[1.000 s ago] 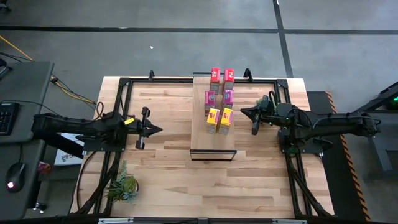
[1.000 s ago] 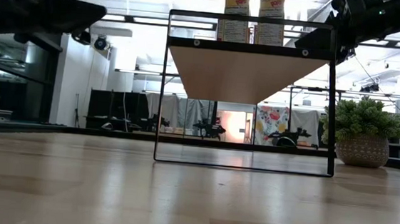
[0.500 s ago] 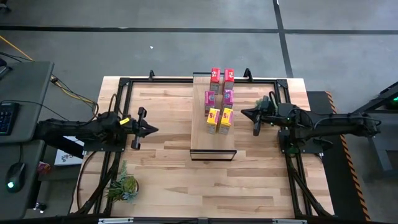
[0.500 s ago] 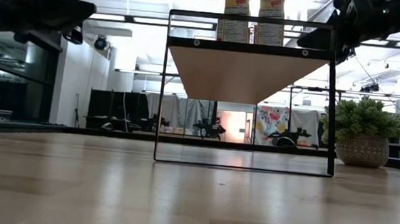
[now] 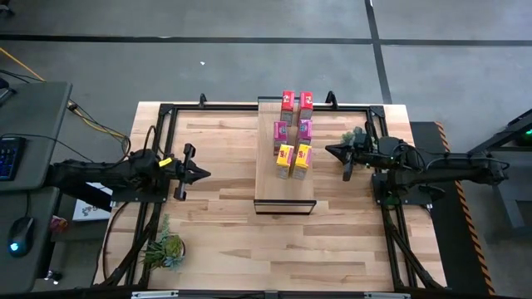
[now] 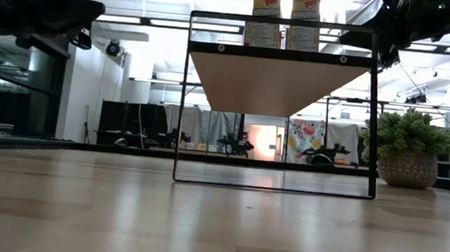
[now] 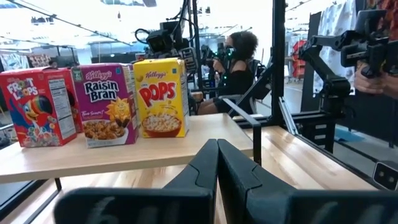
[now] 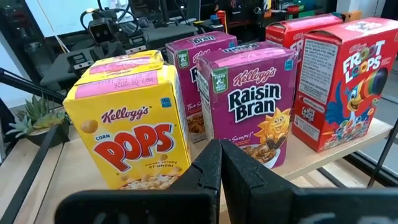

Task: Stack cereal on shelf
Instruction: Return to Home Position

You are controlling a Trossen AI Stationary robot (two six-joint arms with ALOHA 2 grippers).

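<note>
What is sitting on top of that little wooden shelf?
Six cereal boxes stand on the shelf: a yellow pair, purple pair, red pair. From table height only the yellow ones show; the rest hide behind.

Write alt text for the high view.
Six cereal boxes stand in three colour pairs, red, purple and yellow, on the shelf at mid-table. The left claw and right claw hover shut on either side, clear of it.
</note>
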